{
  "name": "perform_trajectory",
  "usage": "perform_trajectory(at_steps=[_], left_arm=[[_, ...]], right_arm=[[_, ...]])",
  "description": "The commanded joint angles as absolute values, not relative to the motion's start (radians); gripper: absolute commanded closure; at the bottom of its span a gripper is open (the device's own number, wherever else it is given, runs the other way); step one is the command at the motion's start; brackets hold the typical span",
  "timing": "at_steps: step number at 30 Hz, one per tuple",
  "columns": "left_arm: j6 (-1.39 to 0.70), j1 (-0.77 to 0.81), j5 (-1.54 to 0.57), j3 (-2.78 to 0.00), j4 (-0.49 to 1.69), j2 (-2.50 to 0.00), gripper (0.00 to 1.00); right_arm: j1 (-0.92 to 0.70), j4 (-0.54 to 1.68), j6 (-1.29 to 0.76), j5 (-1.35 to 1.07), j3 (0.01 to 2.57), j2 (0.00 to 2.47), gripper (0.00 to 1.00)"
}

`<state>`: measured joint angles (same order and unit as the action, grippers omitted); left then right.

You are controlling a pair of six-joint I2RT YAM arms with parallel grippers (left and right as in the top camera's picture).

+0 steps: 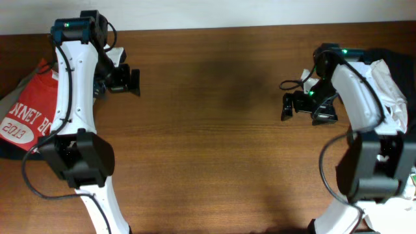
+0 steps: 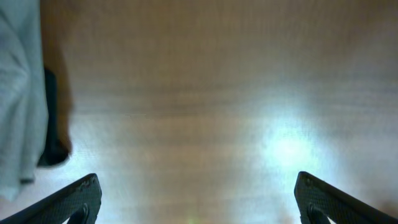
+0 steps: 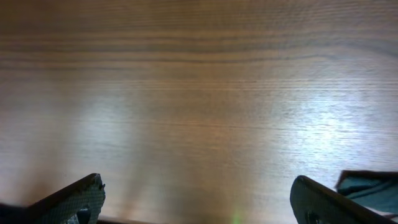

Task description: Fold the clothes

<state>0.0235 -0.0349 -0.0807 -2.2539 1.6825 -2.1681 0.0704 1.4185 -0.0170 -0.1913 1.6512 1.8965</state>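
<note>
Your bench [image 1: 214,130] is bare wood between the arms, and the clothes sit at its two ends. At the left edge lies a red shirt [image 1: 26,117]. Its white lettering slants slightly toward near-right and its long axis seems to run near-left to far-right, but the frame and the left arm hide much of it. At the right edge a crumpled white garment [image 1: 390,91] lies mostly under the right arm, so you cannot tell which way it points. Both arms reach inward over the bench. The left hand [image 1: 133,82] and right hand [image 1: 287,106] are spread wide, gripping nothing.
</note>
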Motion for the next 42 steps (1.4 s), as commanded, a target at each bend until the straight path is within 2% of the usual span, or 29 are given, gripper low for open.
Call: perform_trajectory(at_steps=[1,3,7,9,10,14,17,28,32,33,36,40,42], left_arm=[[0.007,-0.037,-0.082,-2.049,1.679,-1.974,0.01],[0.007,-0.037,-0.081,-1.879,1.568,-1.808,0.01],[0.007,-0.037,-0.032,-1.409,1.151,-1.289,0.01],[0.007,-0.037,-0.029,-1.217,1.012,-1.066,0.01],[0.008,-0.037,-0.029,-1.055,0.927,-0.863,0.01],[0.008,-0.037,-0.03,-0.917,0.93,-0.572,0.01],[0.007,-0.037,-0.03,-0.917,1.005,-0.496,0.01],[0.007,-0.037,-0.03,-0.917,1.2,-0.494,0.01],[0.008,-0.037,-0.03,-0.917,1.199,-0.494,0.01],[0.007,-0.037,-0.03,-0.917,1.198,-0.494,0.01],[0.007,-0.037,-0.03,-0.917,1.199,-0.494,0.01],[0.007,-0.037,-0.03,-0.917,1.199,-0.494,0.01],[0.007,-0.037,-0.03,-0.917,1.199,-0.494,0.01]], right_arm=[[0.066,1.366,-0.004,-0.175,1.636,1.665,0.01],[0.066,1.25,-0.005,-0.175,1.554,1.509,0.01],[0.066,0.975,-0.005,-0.138,1.184,1.122,0.01],[0.066,0.891,-0.005,-0.106,1.023,0.931,0.01],[0.066,0.882,-0.005,-0.098,0.933,0.797,0.01],[0.066,0.886,-0.005,-0.1,0.849,0.617,0.01],[0.066,0.886,-0.005,-0.1,0.849,0.618,0.01],[0.065,0.871,-0.005,-0.099,0.82,0.564,0.01],[0.039,0.667,-0.005,-0.123,0.627,0.331,0.01],[0.025,0.536,-0.005,-0.132,0.489,0.193,0.01],[-0.016,0.314,-0.005,-0.134,0.258,-0.001,0.01],[-0.02,-0.031,0.007,-0.119,0.02,0.004,0.01],[-0.02,0.011,0.03,-0.104,0.006,0.003,0.02]])
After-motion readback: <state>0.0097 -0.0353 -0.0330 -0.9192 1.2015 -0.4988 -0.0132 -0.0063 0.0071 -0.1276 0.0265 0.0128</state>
